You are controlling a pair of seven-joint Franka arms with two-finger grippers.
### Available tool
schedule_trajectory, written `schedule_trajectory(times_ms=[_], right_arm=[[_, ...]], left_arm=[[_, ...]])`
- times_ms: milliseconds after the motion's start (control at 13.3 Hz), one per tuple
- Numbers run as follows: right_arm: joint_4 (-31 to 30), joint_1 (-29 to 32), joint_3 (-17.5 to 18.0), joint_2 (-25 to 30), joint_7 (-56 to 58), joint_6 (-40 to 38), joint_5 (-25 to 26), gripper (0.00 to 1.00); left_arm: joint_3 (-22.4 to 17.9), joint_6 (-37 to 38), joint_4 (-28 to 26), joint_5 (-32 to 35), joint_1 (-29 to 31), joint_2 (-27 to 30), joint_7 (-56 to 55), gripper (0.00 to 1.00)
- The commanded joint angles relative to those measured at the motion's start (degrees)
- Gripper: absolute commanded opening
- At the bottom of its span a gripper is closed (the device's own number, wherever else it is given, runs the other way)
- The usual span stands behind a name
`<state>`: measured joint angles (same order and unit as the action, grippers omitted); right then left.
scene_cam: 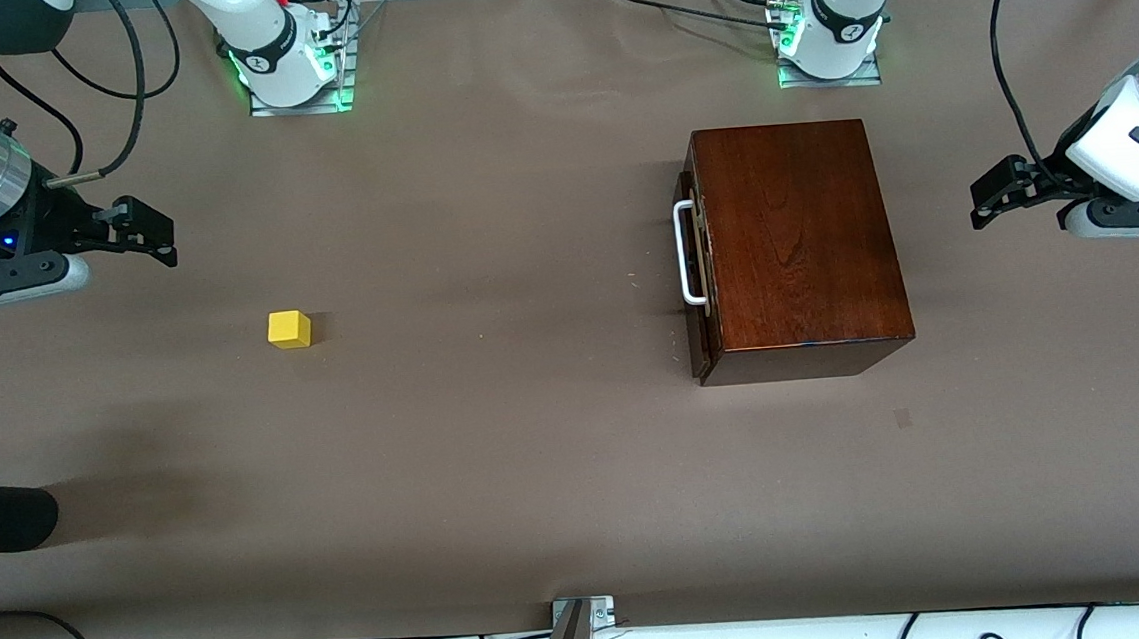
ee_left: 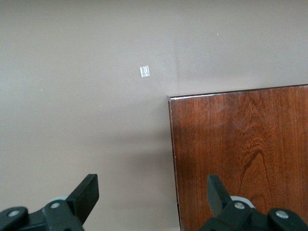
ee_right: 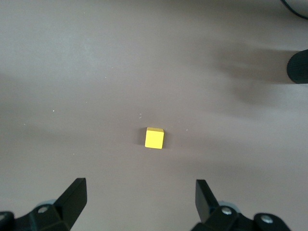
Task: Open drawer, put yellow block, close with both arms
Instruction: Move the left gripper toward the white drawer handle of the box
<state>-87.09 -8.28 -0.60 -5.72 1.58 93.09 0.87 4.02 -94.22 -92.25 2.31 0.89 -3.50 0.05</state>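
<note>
Drawer (scene_cam: 693,256) shut, block (scene_cam: 289,329) well apart from box (scene_cam: 800,243).
L gripper (scene_cam: 984,202) & R gripper (scene_cam: 154,231) up in air, jaws spread, empty.

left tool (ee_left: 150,195) spread wide above the wooden box (ee_left: 240,154) corner and brown table (ee_left: 82,96).

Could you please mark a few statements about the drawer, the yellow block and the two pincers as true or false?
1. The drawer is shut. True.
2. The yellow block sits on the wooden box. False: it lies on the table, toward the right arm's end.
3. The right pincer is open, empty, above the block. True.
4. The left pincer grips the white handle. False: it is open, up over the box's edge.
</note>
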Motion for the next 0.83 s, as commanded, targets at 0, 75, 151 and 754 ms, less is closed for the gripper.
schedule_trajectory(times_ms=[0,75,151,754], right_arm=[[1.04,0.20,0.07,-0.26,0.27,-1.07,-0.26,1.00],[1.04,0.20,0.07,-0.26,0.18,-0.99,-0.26,1.00],[1.04,0.20,0.07,-0.26,0.18,-0.99,-0.26,1.00],[1.04,0.20,0.16,-0.43,0.79,-0.28,-0.26,1.00]], left_arm=[[0.11,2.27,1.38,-0.12,-0.09,-0.55,0.03,1.00],[0.11,3.33,1.11,-0.03,-0.18,-0.89,0.03,1.00],[0.11,5.08,1.29,-0.12,-0.27,-1.86,-0.05,1.00],[0.91,8.27,3.22,-2.91,-11.05,-7.03,-3.72,1.00]])
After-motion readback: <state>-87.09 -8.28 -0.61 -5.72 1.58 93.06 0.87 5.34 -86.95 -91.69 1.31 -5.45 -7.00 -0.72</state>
